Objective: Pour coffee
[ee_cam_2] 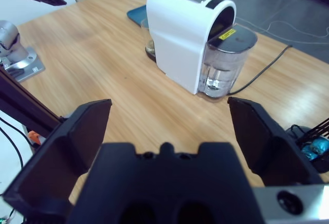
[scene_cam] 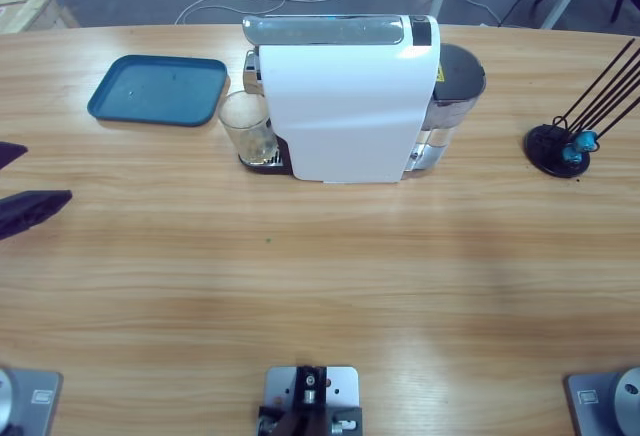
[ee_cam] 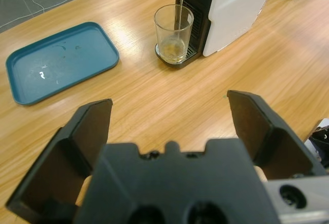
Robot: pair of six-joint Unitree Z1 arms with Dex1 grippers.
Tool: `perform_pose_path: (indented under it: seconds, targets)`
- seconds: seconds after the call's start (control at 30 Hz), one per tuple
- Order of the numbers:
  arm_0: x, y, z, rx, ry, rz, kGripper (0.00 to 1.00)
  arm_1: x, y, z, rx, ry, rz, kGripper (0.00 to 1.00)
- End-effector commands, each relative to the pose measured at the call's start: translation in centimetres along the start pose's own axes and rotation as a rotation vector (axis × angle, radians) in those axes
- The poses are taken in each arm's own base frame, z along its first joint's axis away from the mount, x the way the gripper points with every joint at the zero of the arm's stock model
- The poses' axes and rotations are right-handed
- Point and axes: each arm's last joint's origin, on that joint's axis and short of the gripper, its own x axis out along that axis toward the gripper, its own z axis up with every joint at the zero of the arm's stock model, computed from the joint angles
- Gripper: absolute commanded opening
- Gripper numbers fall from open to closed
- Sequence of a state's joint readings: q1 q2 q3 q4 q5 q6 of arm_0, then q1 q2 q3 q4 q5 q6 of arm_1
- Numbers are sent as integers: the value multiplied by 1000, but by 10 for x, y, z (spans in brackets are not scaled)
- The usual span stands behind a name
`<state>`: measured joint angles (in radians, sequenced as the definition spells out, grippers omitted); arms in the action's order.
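Brewing under way: a thin stream running from the spout of the white coffee machine (ee_cam: 226, 13) into the clear glass (ee_cam: 174, 33), with only a shallow pale amber pool of coffee (ee_cam: 172, 51) at the bottom, so far from full. Glass standing upright on the drip grate at the machine's front end, directly below the spout, just beside the blue tray (scene_cam: 158, 90), which holds nothing but a few specks. Water tank (ee_cam_2: 223, 62) at the machine's back partly filled.

Left gripper (ee_cam: 169, 121) spread wide, holding nothing, pointed at the glass from well back over bare table (scene_cam: 320, 276); visible in the high view only as dark jaw tips at the left edge. Right gripper (ee_cam_2: 169, 126) likewise spread wide and empty, looking at the machine from its tank end, out of the high view. Capsule stand (scene_cam: 560, 148) with blue capsules at the far right, untouched.

Probably left: waiting for the flow to finish, then lifting the glass away, perhaps onto the tray
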<state>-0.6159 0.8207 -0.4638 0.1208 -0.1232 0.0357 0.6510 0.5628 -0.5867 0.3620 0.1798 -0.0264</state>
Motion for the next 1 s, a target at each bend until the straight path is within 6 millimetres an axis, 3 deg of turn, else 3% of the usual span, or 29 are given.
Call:
perform_pose_path:
  seconds: [0.03, 1.0]
  targets:
    - [4, -1, -12, -18, 27, -18, 959, 11, -1, -9, 12, 58, 17, 1000]
    - [5, -1, -12, -29, 29, -18, 959, 12, -1, -8, 14, 69, 19, 1000]
